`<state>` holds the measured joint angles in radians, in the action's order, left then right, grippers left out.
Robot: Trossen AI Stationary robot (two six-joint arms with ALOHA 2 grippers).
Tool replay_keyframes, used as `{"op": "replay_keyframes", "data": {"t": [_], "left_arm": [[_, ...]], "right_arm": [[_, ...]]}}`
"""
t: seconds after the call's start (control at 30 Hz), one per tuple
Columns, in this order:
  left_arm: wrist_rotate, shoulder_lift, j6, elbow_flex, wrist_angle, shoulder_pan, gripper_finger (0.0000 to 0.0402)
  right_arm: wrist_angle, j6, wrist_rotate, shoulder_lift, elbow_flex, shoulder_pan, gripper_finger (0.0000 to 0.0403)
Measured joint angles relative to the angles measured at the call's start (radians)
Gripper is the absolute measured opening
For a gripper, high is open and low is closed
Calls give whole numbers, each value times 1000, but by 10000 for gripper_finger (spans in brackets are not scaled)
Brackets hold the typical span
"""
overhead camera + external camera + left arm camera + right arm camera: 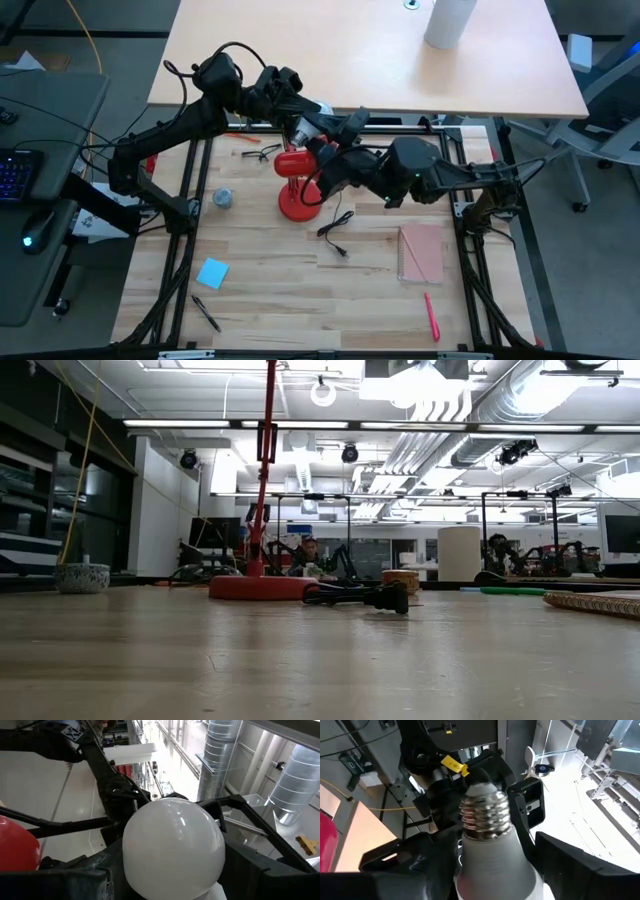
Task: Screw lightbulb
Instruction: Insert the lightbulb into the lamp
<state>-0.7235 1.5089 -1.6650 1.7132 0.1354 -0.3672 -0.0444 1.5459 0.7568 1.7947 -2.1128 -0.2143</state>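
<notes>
The white lightbulb (304, 129) is held in the air at the table's far side, just beyond the shade of the red lamp (294, 163). The lamp stands on its round base (262, 587). My left gripper (296, 122) reaches in from the left and my right gripper (325, 148) from the right. The left is shut on the bulb, the right is still closing on it. The left wrist view shows the bulb's dome (172, 847). The right wrist view shows its metal screw base (485, 817). Neither gripper shows in the low view. My left gripper has the bulb's wide white body (131, 879) between its two fingers (60, 880), roughly level, from the table's left. The dome stands free of the fingers and the bulb is clear of lamp and table. My right gripper has the white neck under the thread (490, 865) between its two fingers (405, 865), roughly level, from the table's right, opposite the left gripper. The screw base sticks out free beyond the fingers. The touching spots themselves are hidden by the fingers.
On the table lie eyeglasses (258, 152), a grey roll (223, 198), the lamp's black cord and plug (335, 230), a blue note (212, 272), a black pen (206, 313), a pink notebook (421, 252) and a red pen (431, 315). The near middle is bare wood.
</notes>
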Motion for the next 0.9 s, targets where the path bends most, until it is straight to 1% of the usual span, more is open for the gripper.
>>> {"op": "replay_keyframes", "data": {"t": [0.2, 0.5, 0.7, 0.9], "left_arm": [[7, 0, 1, 0, -1, 0, 224], [12, 0, -5, -1, -3, 0, 224], [14, 0, -2, -1, -10, 0, 224], [21, 0, 69, -1, -16, -15, 224]], "right_arm": [[-18, 0, -27, 0, 0, 0, 199], [-24, 15, -23, 0, 0, 0, 153], [-25, 13, -20, 0, 0, 0, 151], [-29, 20, 0, 0, 0, 0, 151]]}}
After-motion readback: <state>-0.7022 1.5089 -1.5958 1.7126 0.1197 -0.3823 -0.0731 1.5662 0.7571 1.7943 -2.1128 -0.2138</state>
